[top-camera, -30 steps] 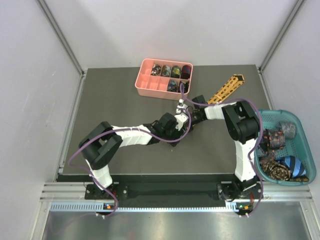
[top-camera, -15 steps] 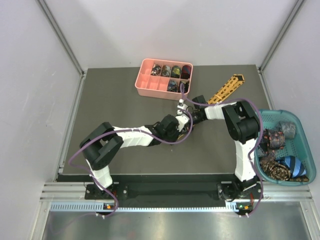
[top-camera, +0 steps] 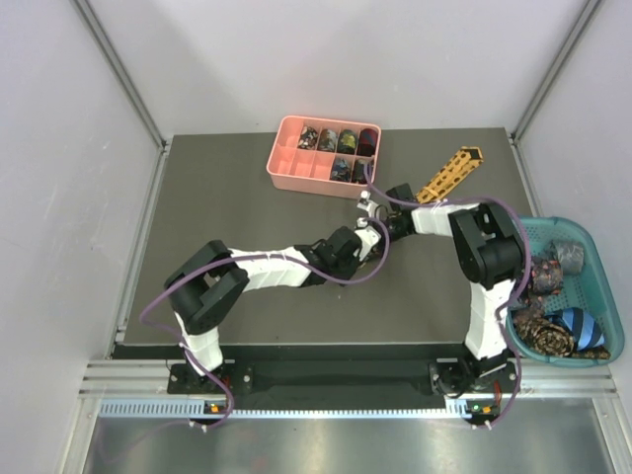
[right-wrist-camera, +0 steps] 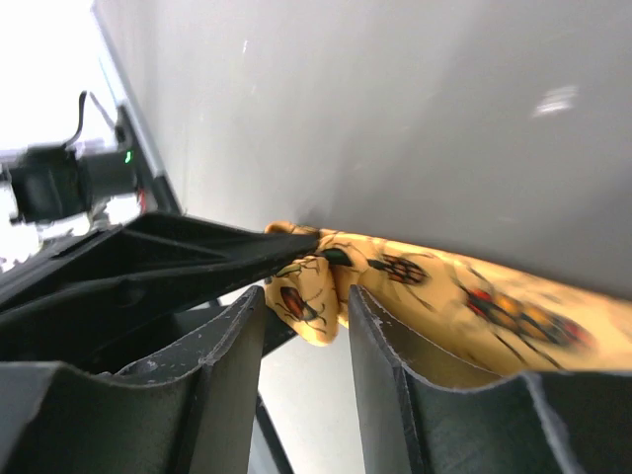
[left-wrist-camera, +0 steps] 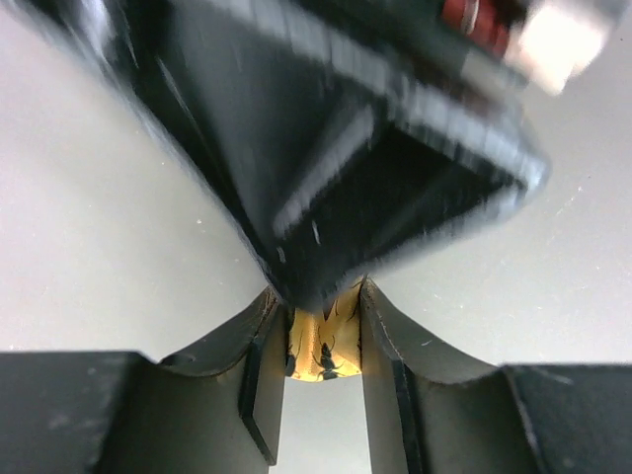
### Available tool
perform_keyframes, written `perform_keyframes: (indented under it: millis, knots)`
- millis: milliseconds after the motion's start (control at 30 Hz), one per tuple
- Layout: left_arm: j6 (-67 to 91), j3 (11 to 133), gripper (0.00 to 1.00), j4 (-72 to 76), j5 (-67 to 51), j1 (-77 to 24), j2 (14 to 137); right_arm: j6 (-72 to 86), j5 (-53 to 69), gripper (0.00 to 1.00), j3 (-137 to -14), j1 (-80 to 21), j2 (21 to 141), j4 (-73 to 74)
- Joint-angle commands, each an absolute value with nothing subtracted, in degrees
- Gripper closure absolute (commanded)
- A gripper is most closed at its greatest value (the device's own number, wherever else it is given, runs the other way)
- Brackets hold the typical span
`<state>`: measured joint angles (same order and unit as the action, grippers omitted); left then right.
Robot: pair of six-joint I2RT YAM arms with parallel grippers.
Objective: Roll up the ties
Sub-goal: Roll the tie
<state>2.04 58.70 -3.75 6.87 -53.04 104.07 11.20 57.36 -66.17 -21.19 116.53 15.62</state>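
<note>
Pinched the golden-yellow tie [left-wrist-camera: 321, 354] between narrow-set left fingers [left-wrist-camera: 259, 390]; flanked its fold closely with right fingers [right-wrist-camera: 229, 380]; could not tell whether gripping.

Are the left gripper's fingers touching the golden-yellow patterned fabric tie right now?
Touching. The left wrist view shows the golden-yellow patterned tie wedged between the fingers of the left gripper, meeting both inner faces.

Both arms reach low over the counter [top-camera: 217, 197] and meet tip to tip near its middle. Left arm [top-camera: 262, 267] is stretched out to the right. Right arm [top-camera: 484, 252] is folded, forearm pointing left. Left gripper [left-wrist-camera: 321, 316] is pinched on a fold of the yellow tie [left-wrist-camera: 324, 355]. Right gripper [right-wrist-camera: 304, 296] has its jaws partly apart either side of the same fold; contact unclear.
</note>
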Motion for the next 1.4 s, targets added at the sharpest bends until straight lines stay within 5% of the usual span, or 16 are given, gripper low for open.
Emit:
perform_keyframes:
  millis: [0,267,667,900,1367]
  knots:
    - [2.99,59.06,0.66,-10.10,4.13,-53.96,107.40,12.56,51.86,0.60,-66.53,-18.20,110.66,13.45]
    - [4.57,60.90,0.67,-14.14,4.83,-53.96,108.90,16.26,43.80,0.59,-65.31,-14.15,103.28,12.66]
    - [6.94,71.01,0.68,-29.97,2.11,-52.82,113.73,17.84,16.99,0.61,-37.54,-13.53,69.55,3.43]
    - [8.17,75.75,0.68,-34.63,0.26,-52.03,116.72,15.12,-3.76,0.62,-30.06,-29.40,44.42,4.30]
    - [7.91,81.12,0.69,-40.95,-3.25,-51.07,120.93,6.16,-37.41,0.62,-35.15,-71.44,44.82,6.86]
